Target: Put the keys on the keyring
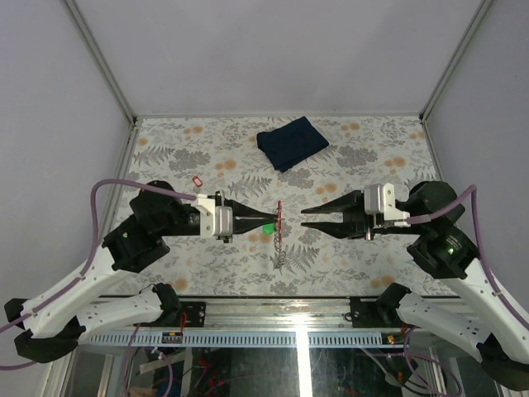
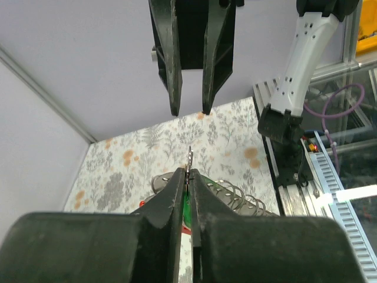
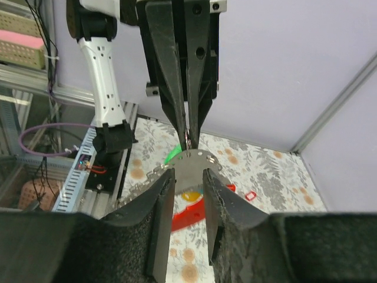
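The left gripper [image 1: 263, 222] has its jaws pinched tight on the green-headed key [image 1: 269, 223], whose thin metal blade pokes out past the tips toward the right arm. Just beyond it, the keyring [image 1: 280, 244] runs near-to-far, crosswise to the arms, with its red tag [image 1: 280, 207] at the far end and silvery coils nearer. It hangs well above the table [image 1: 372, 265]. It looks light, springy and slippery, best taken by the stiffer tag end. The right gripper [image 1: 304, 218] has its jaws partly apart, near the ring, holding nothing.
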Robot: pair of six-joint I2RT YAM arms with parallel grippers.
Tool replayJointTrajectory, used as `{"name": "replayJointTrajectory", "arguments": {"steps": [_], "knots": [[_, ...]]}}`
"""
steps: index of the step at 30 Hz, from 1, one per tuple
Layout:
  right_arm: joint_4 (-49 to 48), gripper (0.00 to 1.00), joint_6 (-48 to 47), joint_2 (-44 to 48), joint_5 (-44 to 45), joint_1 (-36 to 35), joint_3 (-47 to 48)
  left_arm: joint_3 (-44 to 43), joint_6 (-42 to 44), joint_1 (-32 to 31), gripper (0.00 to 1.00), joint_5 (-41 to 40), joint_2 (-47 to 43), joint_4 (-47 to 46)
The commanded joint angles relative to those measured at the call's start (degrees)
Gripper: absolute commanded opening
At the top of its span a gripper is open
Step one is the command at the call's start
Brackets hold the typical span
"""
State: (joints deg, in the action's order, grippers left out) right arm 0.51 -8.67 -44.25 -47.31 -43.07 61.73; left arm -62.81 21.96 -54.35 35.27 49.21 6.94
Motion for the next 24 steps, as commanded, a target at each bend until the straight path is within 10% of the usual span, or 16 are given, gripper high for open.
{"name": "replayJointTrajectory", "arguments": {"steps": [1,24], "knots": [[10.92,0.33,-6.67,-0.35,3.54,0.2,4.0,-8.51,4.92,-0.18,0.0,-2.96,2.45,16.95],[-26.81,0.45,3.69,2.02,5.97,0.23,-24.63,-41.33,10.24,-7.88,0.0,-35.6,24.73,69.81]]}}
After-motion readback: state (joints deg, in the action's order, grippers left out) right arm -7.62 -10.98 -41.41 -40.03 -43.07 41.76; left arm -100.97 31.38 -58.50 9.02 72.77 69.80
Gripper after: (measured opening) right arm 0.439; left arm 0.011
